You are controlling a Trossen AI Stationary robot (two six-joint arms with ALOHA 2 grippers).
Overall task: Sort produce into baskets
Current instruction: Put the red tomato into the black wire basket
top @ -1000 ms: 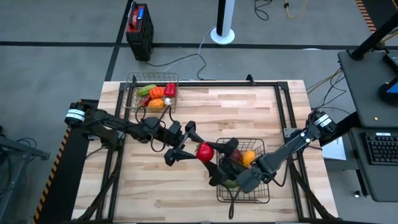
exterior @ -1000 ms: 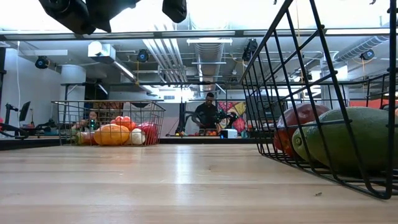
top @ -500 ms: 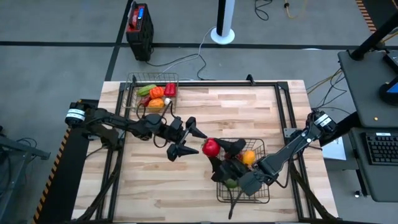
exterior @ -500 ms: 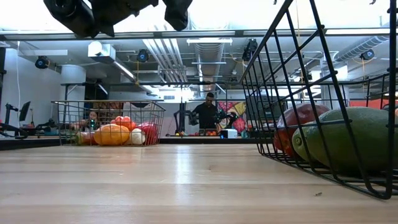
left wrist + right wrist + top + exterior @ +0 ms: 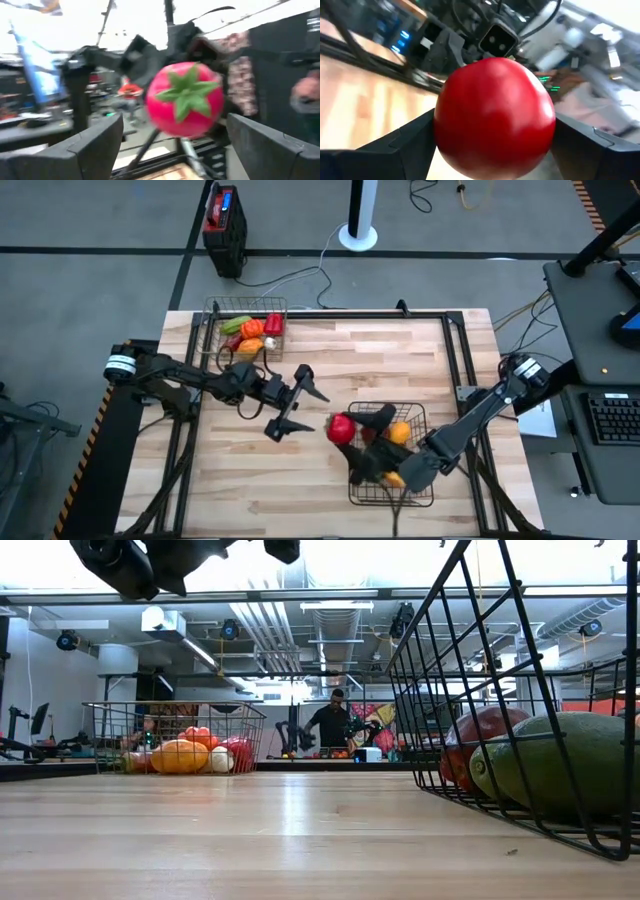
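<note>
My right gripper [image 5: 352, 436] is shut on a red toy tomato [image 5: 340, 427] with a green calyx. It holds the tomato in the air at the left rim of the near wire basket [image 5: 395, 485]. My left gripper [image 5: 300, 412] is open and empty, just left of the tomato and pointing at it. The tomato shows beyond its fingers in the left wrist view [image 5: 185, 100]. The near basket holds orange pieces [image 5: 399, 432], and in the low view a green piece [image 5: 560, 765] and a red one [image 5: 478, 735]. The far-left basket [image 5: 215, 315] holds several pieces [image 5: 252, 330]. My right gripper pinches the tomato's round body [image 5: 495, 115] between its two fingers [image 5: 407, 145], one on each side. The fingers reach from the table's right side toward the left. The tomato is lifted clear of table and basket, its calyx [image 5: 187, 92] turned toward my left gripper.
Bare wooden tabletop [image 5: 400, 350] lies between the two baskets and toward the far right. A dark frame [image 5: 455, 330] runs along the table's edges. In the low view a person [image 5: 330, 725] shows in the room beyond the table.
My right gripper has carried the tomato a little toward the table's right edge and the near basket, away from my left gripper. My left gripper has stayed open and has turned a little, nearly in place.
</note>
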